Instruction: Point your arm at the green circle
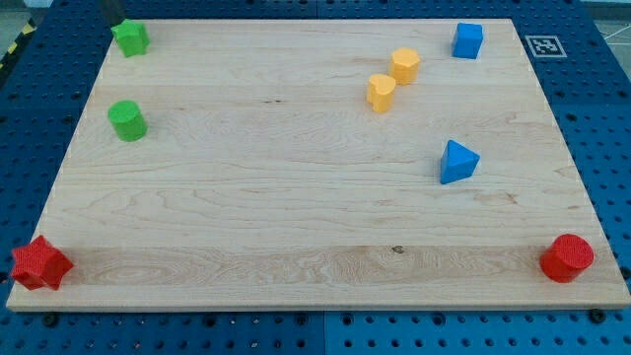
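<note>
The green circle (126,119), a short cylinder, stands near the board's left edge. A green star-shaped block (130,37) sits at the top left corner, above it in the view. A short piece of my dark rod shows at the view's top edge, and my tip (117,22) is right at the star's top left side. I cannot tell whether it touches the star. The tip is well above the green circle in the view, with the star between them.
The wooden board (296,197) lies on a blue pegboard table. Two yellow blocks (405,65) (381,92) and a blue cube (467,40) are at the top right. There is a blue triangle (457,162), a red star (40,263), a red circle (567,257) and a marker tag (543,45).
</note>
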